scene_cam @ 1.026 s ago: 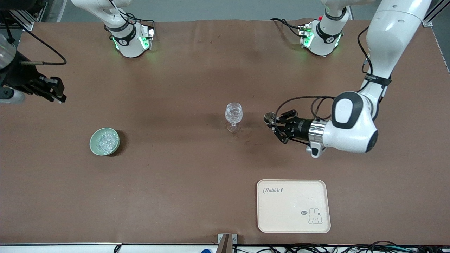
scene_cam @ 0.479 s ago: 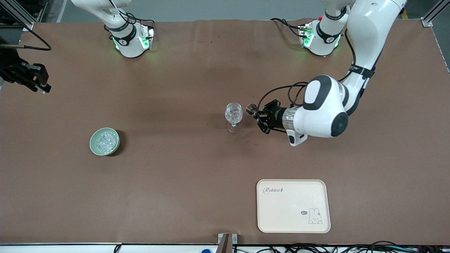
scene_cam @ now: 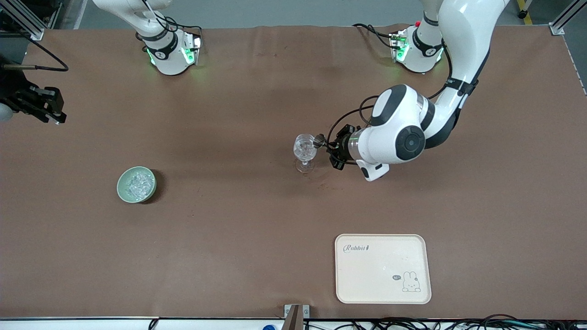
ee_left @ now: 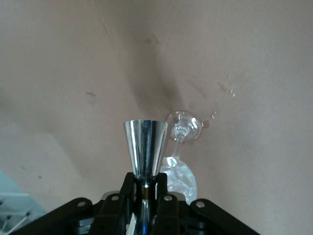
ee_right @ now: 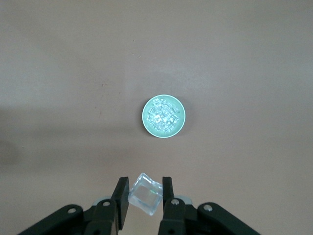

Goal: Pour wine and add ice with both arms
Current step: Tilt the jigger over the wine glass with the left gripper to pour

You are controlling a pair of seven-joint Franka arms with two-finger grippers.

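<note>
Beside the stemmed glass (scene_cam: 305, 151) mid-table, our left tool (scene_cam: 331, 147) grips the jigger (scene_cam: 318, 140), tipping it comes next, while our right tool (ee_right: 142, 196), waiting up over the right arm's end of the table (scene_cam: 257, 215), clamps an ice cube (ee_right: 145, 194).

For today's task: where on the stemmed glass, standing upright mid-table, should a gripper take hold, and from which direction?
Probably the thin stem of the stemmed glass, approached level from the side. The round bowl is wide and smooth, and ice fills it, so coming from above is blocked.

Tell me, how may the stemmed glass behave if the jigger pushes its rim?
The stemmed glass probably tips easily: tall bowl, thin stem, small foot. It looks fragile. The jigger in the left gripper is at its rim.
</note>
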